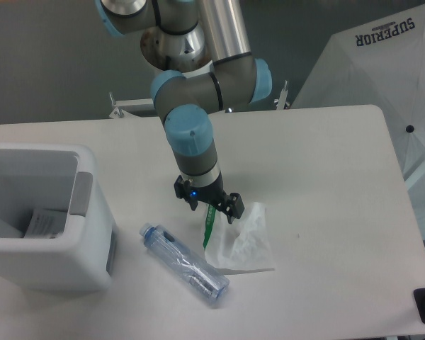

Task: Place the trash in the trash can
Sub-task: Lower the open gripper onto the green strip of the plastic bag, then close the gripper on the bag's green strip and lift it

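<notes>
Two pieces of trash are seen on the table (326,163) right of the bin (53,234): the bottle (184,264) lies nearest it, and the wrapper (242,241) just beyond the bottle. The gripper (212,207) is held over the wrapper's green strip, jaws spread apart, nothing gripped. Paper is seen inside the bin.
</notes>
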`<control>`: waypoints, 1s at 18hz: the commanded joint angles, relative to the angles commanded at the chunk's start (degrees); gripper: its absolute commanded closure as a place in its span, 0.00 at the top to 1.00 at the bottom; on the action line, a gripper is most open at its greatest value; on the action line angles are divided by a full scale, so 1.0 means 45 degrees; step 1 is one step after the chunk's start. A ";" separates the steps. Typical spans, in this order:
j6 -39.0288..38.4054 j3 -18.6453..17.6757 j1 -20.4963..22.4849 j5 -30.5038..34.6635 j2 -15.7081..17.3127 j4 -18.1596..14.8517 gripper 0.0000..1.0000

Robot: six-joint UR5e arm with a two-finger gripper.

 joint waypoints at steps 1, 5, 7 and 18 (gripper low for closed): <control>0.0020 0.0078 0.0000 0.0000 -0.0039 0.0000 1.00; 0.0039 0.0449 0.0019 -0.0020 -0.0177 -0.0019 0.53; 0.0059 0.0605 0.0078 -0.0058 -0.0177 -0.0077 0.26; 0.0039 0.1172 0.0975 -0.0915 -0.0001 -0.0273 0.00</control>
